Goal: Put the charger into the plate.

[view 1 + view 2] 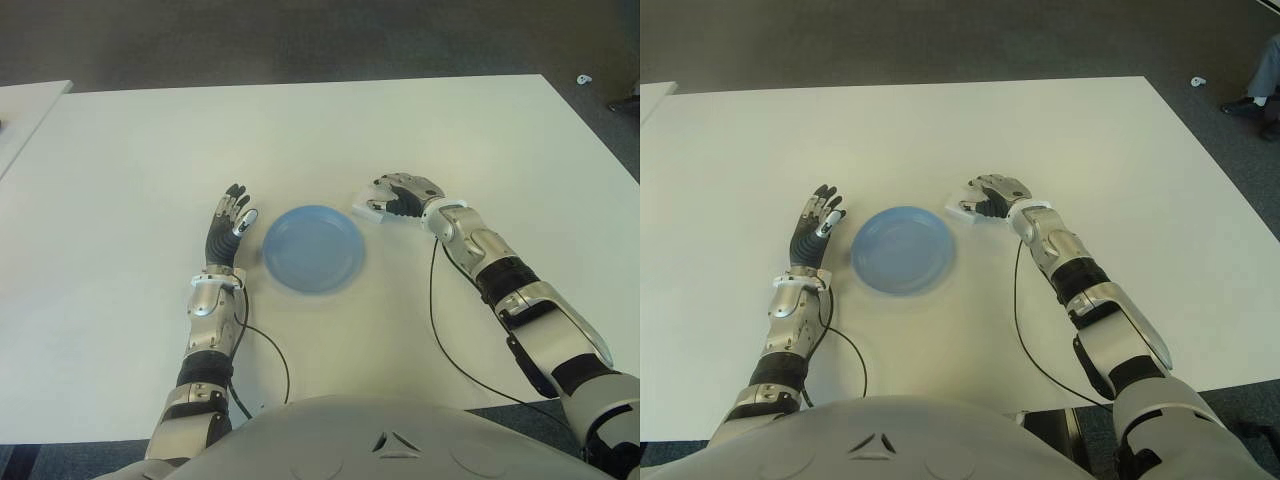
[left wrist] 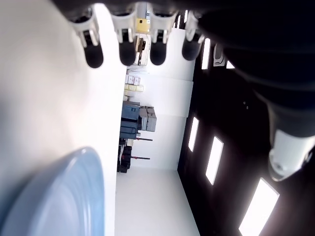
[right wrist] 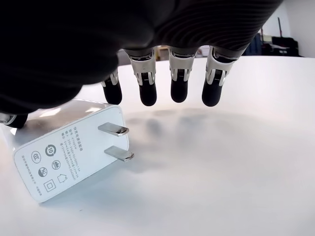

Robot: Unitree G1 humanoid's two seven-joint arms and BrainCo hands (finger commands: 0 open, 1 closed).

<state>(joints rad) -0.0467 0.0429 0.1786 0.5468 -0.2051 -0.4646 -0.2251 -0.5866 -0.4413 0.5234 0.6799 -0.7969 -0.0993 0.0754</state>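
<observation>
White charger (image 3: 64, 150) lies half-hidden under the right hand (image 1: 400, 195), fingers (image 3: 147, 91) arched, nothing gripped.

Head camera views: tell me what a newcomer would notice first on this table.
The blue plate sits alone in the middle of the white table, between the two hands. Just past its right rim, the right hand arches over a white charger lying on the table, prongs out, fingers not closed on it. The left hand shows open left of the plate.
</observation>
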